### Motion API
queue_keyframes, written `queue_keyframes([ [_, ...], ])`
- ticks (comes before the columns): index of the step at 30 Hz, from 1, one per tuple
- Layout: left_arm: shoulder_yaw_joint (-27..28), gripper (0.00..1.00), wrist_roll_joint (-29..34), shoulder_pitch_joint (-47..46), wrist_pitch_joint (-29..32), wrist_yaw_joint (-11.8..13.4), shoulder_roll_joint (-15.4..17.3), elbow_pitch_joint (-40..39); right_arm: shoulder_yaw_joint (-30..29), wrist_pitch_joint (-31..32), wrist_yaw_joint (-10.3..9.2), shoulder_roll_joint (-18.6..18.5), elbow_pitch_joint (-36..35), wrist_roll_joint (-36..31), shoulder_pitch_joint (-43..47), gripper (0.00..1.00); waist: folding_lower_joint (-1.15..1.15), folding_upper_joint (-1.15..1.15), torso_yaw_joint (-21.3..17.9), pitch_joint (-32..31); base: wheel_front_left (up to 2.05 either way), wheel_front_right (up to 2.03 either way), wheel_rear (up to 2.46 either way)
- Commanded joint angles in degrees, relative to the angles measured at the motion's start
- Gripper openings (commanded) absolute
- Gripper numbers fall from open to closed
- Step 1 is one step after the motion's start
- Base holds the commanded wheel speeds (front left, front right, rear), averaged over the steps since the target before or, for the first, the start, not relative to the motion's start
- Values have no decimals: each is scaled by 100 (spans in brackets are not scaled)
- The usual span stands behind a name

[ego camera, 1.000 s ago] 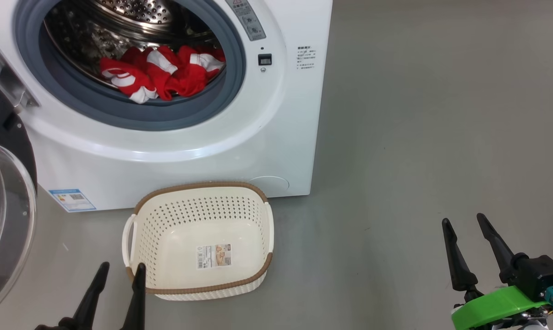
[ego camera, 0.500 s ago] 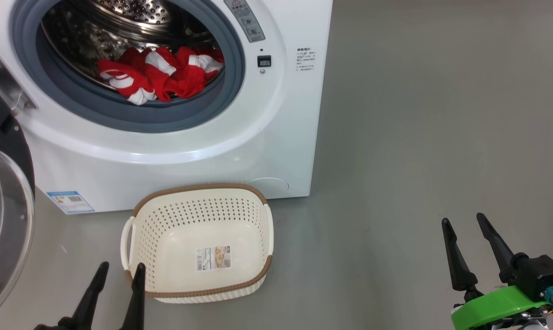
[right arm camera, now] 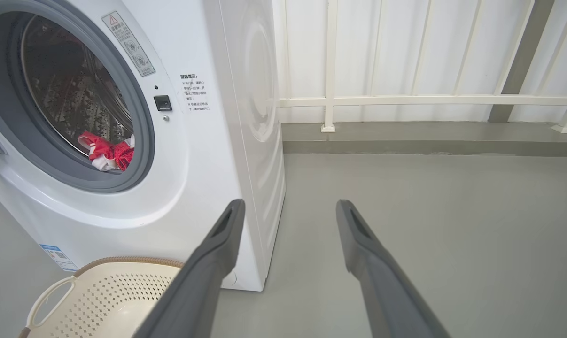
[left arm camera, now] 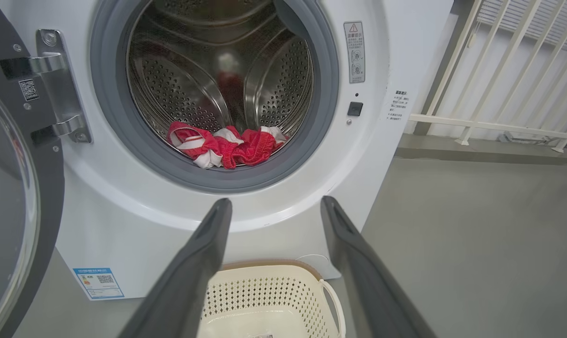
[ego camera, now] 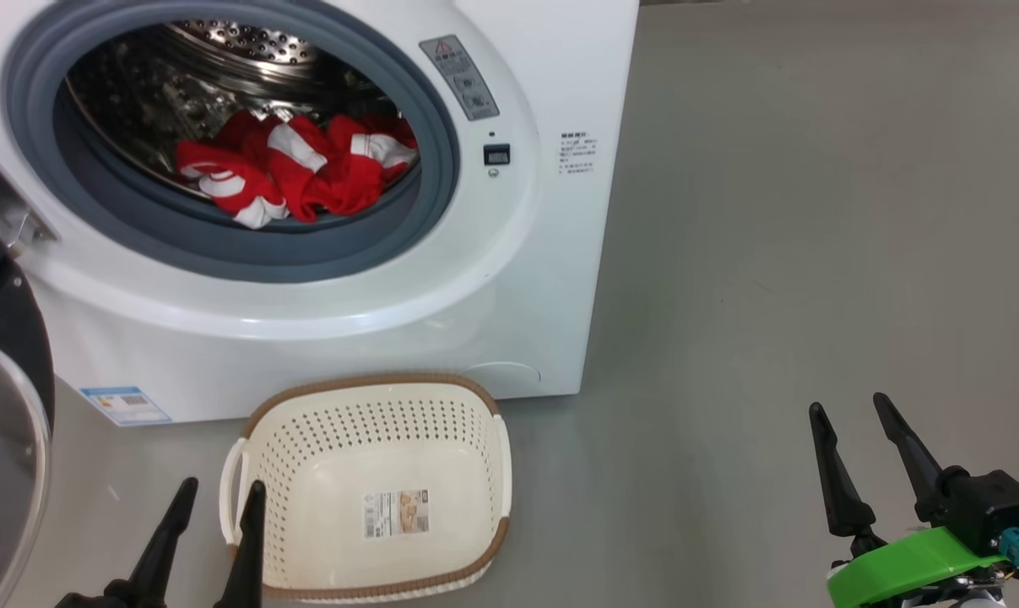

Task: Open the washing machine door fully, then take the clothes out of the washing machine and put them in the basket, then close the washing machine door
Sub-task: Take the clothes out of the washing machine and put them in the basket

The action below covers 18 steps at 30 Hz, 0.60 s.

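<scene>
Bright, even light casts only faint shadows on the floor (ego camera: 771, 253). A mild sheen sits on the washing machine (ego camera: 306, 355) at 5 o'clock of its opening; wrist views bow the railing (right arm camera: 405, 100).

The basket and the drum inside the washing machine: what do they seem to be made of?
The basket: likely moulded plastic, cream, slightly glossy, with rows of holes and a brown woven-look rim. The drum: probably stainless steel, shiny, reflective, dotted with small holes.
</scene>
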Motion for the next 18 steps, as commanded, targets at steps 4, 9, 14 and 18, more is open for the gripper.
queue_keyframes([
  [4, 207, 100, 14, -255, -29, -31, 100, -117, 168, -36, 35, -45, -128, -2, -163, 100, 0, 0, 14, -4, 99, -99, 0],
  [9, 253, 100, -2, -280, -29, -31, 59, -77, 183, -36, 35, -54, -130, 0, -163, 100, 0, 0, 30, 4, 67, -67, 0],
  [14, 286, 100, 40, -296, -29, -31, 34, -12, 203, -36, 35, -49, -128, -10, -164, 100, 0, 0, 32, 18, 8, -8, 0],
  [18, 263, 100, 37, -315, -29, -31, 27, 59, 215, -36, 35, -50, -123, -4, -183, 100, 0, 0, 20, 49, 0, 0, 0],
])
